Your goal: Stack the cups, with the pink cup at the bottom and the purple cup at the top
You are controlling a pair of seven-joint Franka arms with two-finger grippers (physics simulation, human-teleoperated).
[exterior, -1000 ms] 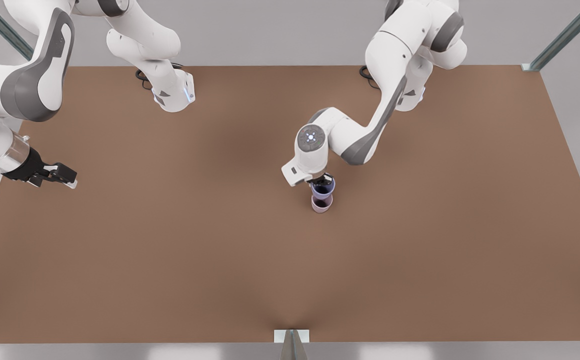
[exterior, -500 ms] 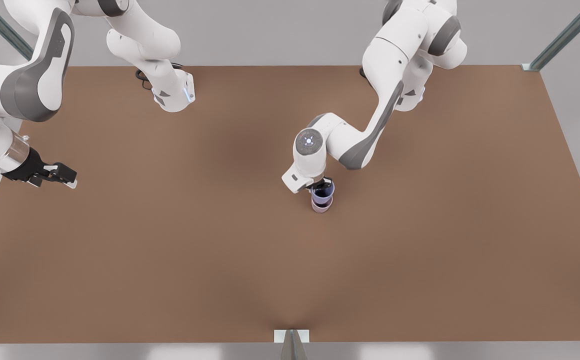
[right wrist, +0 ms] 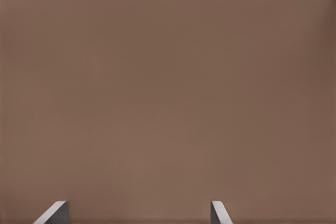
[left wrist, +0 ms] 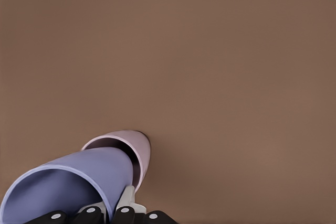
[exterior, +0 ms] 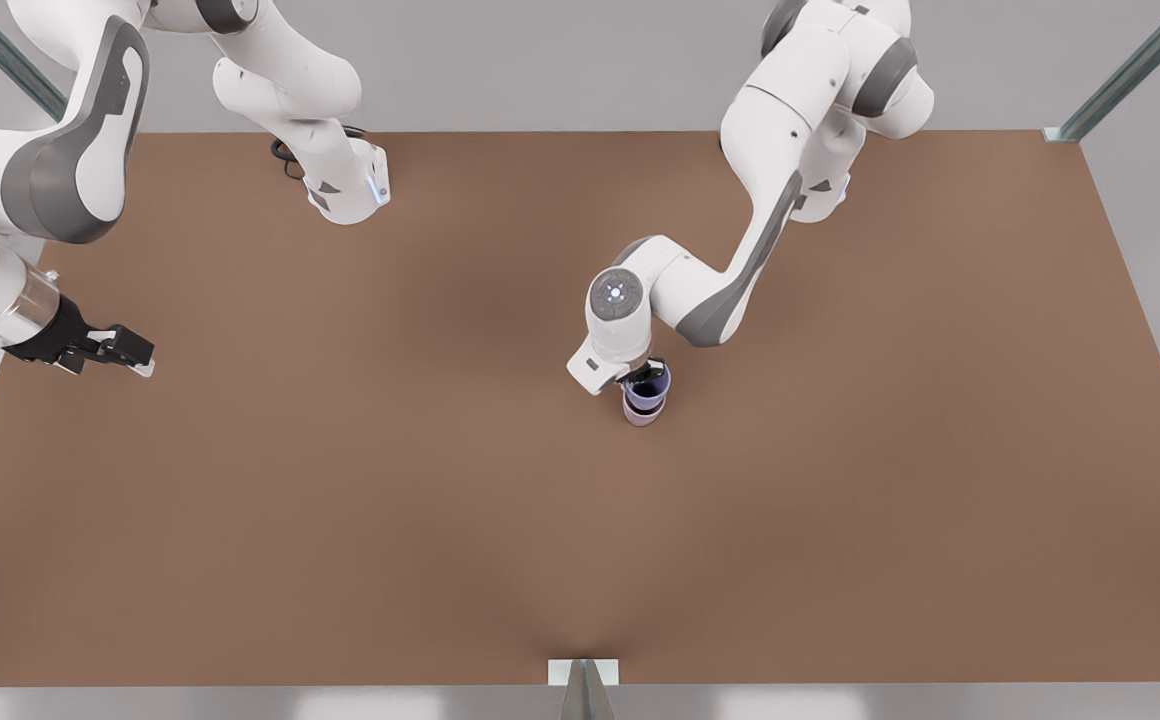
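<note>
Left end effector [exterior: 646, 372] near the middle of the brown counter [exterior: 840, 500], fingers closed on the rim wall of the purple cup [exterior: 647, 389], one finger [left wrist: 125, 203] outside the wall, the other inside. Directly beneath that end effector, purple cup seated in the mouth of the pink cup [exterior: 642, 413], tilted somewhat in the left wrist view, with part of the pink cup's dark inside exposed past it. Pink cup standing on the counter.

Right end effector [exterior: 130, 352] well apart from the cups, waiting over the counter edge at the front view's left, fingertips [right wrist: 52, 212] spread wide, gripping nothing.
</note>
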